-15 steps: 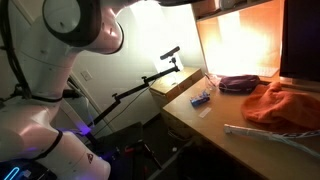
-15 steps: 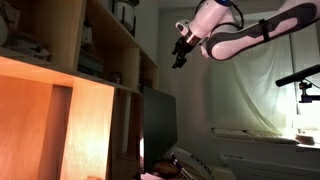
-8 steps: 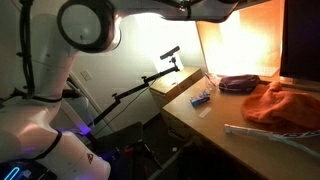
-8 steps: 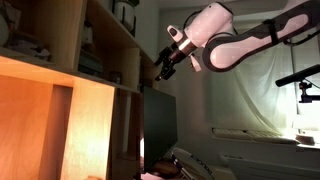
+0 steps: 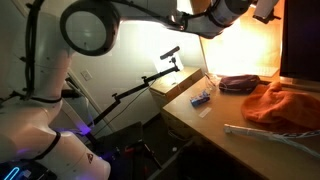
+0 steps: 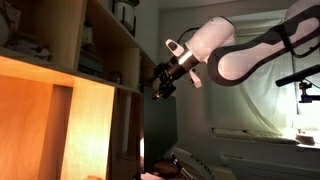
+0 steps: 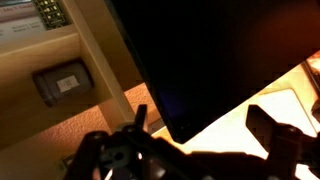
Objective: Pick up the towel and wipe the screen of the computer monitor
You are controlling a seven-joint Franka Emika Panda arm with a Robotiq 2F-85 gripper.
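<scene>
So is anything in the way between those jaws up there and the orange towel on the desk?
Nothing visible. The jaws hang high beside the monitor; the towel lies uncovered on the desk below, a purple bundle beside it.

This looks like an office or lab workstation — dim, lit by warm lamp glow. In an exterior view a wooden desk (image 5: 190,120) runs from 3 to 5 o'clock, with a dark monitor (image 5: 302,40) at 2 o'clock and a camera boom (image 5: 173,58) near centre. In an exterior view, wooden shelves (image 6: 100,45) holding stored gear fill 9 to 11 o'clock, and a white sheet (image 6: 250,110) hangs at 3 o'clock — a makeshift backdrop.
</scene>
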